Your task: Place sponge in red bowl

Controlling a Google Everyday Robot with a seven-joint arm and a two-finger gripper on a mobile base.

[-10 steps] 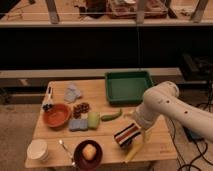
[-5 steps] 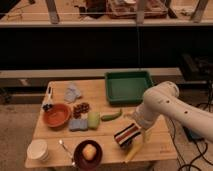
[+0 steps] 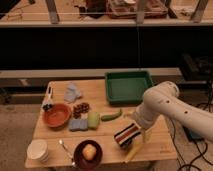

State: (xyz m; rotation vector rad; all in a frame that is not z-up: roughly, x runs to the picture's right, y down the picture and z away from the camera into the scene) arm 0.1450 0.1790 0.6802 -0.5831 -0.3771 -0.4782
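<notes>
- We note the gripper [image 3: 127, 136] low over the right front of the table [image 3: 106, 146], jaws apart.
- Sponge [image 3: 78, 125] lies flat just beside the red bowl [image 3: 56, 115], well apart from the gripper.

Green block [image 3: 93, 119] stands between sponge [image 3: 77, 124] and gripper [image 3: 129, 136] at right

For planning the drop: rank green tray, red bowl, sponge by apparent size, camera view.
1. green tray
2. red bowl
3. sponge
The tray, though farther, is clearly largest. The gripper hangs over the table, near right.
</notes>
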